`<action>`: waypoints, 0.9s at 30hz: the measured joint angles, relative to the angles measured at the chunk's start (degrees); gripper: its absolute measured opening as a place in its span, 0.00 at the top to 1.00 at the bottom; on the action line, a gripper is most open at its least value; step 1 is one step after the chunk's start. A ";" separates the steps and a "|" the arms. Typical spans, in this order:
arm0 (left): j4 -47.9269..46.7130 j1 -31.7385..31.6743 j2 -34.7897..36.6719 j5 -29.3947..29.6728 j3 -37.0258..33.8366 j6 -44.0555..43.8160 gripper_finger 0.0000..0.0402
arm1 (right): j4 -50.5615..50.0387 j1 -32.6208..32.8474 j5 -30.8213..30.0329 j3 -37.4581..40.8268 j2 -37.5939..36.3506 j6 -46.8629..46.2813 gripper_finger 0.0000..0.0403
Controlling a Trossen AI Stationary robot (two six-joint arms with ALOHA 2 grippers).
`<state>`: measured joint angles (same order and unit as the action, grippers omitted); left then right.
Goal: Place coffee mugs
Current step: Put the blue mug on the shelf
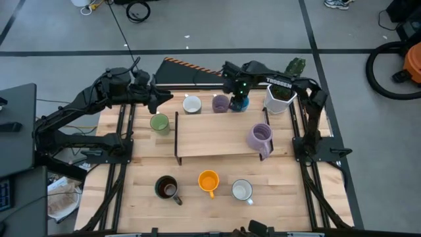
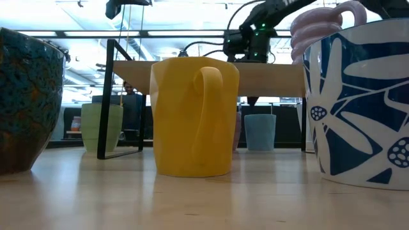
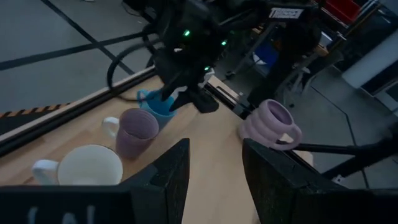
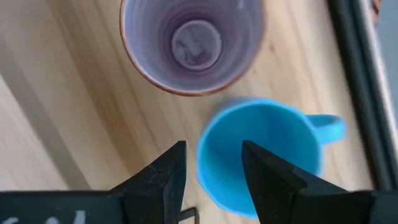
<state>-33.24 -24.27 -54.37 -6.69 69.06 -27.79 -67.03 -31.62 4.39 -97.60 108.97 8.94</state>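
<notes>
From above, the right gripper (image 1: 238,99) hovers over the blue mug (image 1: 239,104) beside the lavender mug (image 1: 220,103) at the table's (image 1: 217,214) far edge, while its wrist view shows fingers (image 4: 163,174) parted, straddling the blue mug's near rim, gripping nothing, and the left gripper (image 1: 158,99) waits open near the green mug (image 1: 159,123).

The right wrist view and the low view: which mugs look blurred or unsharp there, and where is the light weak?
Right wrist view: the blue mug has smeared edges, while the lavender mug is sharper. Low view: the blue-patterned mug at the picture's edge looks soft, and the bright room behind does not darken the orange mug. Left wrist view: dim overall.
</notes>
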 joint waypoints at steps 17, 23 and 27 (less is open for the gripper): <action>-0.14 0.00 0.00 -3.84 0.00 0.02 0.62 | 0.92 1.14 -1.80 0.44 5.96 -2.79 0.61; -0.19 -0.01 0.00 -4.16 0.00 0.04 0.62 | 1.57 0.91 -1.41 1.73 6.32 -2.34 0.70; -0.57 -0.01 0.00 -4.16 0.00 0.05 0.62 | 1.06 0.22 0.85 3.99 6.30 -2.09 0.80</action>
<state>-33.82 -24.27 -54.37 -10.85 69.06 -27.74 -65.97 -31.39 5.24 -93.61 115.26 6.85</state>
